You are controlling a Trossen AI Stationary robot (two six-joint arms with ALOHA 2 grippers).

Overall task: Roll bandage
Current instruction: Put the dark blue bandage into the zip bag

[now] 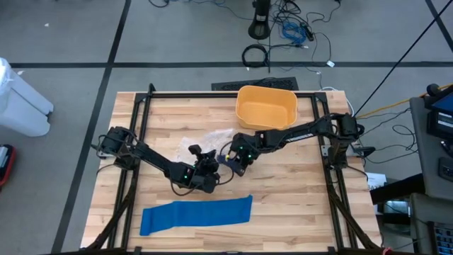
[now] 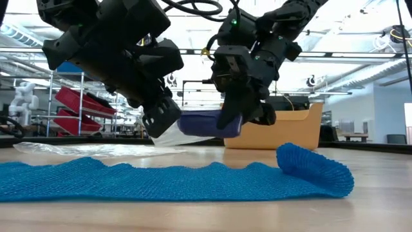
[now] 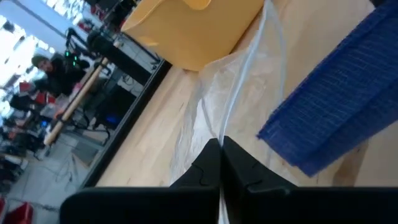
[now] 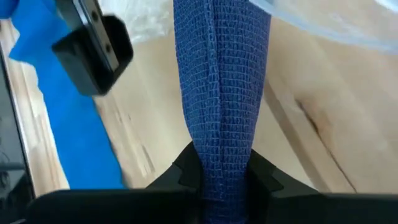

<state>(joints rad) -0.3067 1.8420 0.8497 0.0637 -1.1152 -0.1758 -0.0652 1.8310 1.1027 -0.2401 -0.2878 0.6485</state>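
- Two blue bandages: one flat bandage (image 1: pixel 197 214) spread out along the near edge of the counter (image 1: pixel 297 191), one dark bandage (image 2: pixel 209 123) raised at the middle.
- One yellow bin (image 1: pixel 266 108), at the far side of the counter.
- One clear plastic wrapper (image 1: pixel 205 141), left of the bin.
- Two grippers: the left gripper (image 1: pixel 210 164) and the right gripper (image 1: pixel 235 161), close together mid-counter.
- One white container (image 1: pixel 20 99) on the floor, far left.

No readable text, label, brand, number or sign anywhere — none on the table, the arms or the gear in the room behind.
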